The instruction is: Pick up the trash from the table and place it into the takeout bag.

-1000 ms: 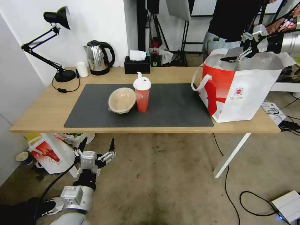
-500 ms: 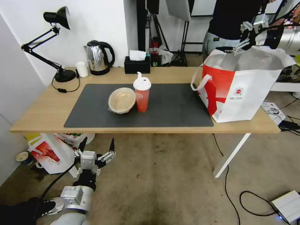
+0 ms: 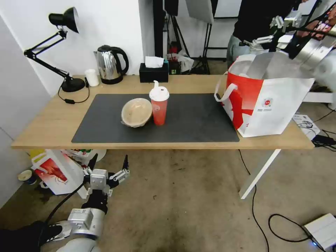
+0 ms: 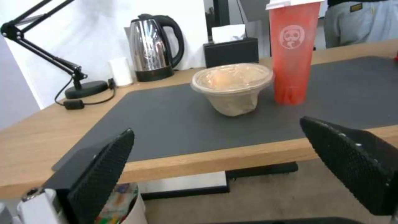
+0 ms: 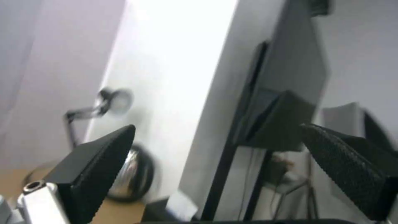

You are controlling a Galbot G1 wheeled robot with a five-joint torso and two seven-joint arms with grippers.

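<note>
- While the right gripper hangs above the bag mouth, its fingers are spread and hold nothing; the right wrist view shows both pads apart with only blurred wall and a lamp shape behind them.
- Left gripper sits low, below the near table edge, fingers spread and empty. In its wrist view the pads frame the table edge.
- Bag stands upright on the table's right end, partly on the mat, mouth open, foil lining visible, strap handle hanging off its left side.
- Tan bowl sits mid-mat, film on top, tilted toward the camera in the head view.
- Red cup stands upright just right of the bowl, touching or nearly so; white spouted lid on.
- What lies inside the bag cannot be made out.
- Back edge of table: lamp, small white cup, kettle, tissue box.
- Smaller white-and-red bag sits on the floor under the table's left end.
</note>
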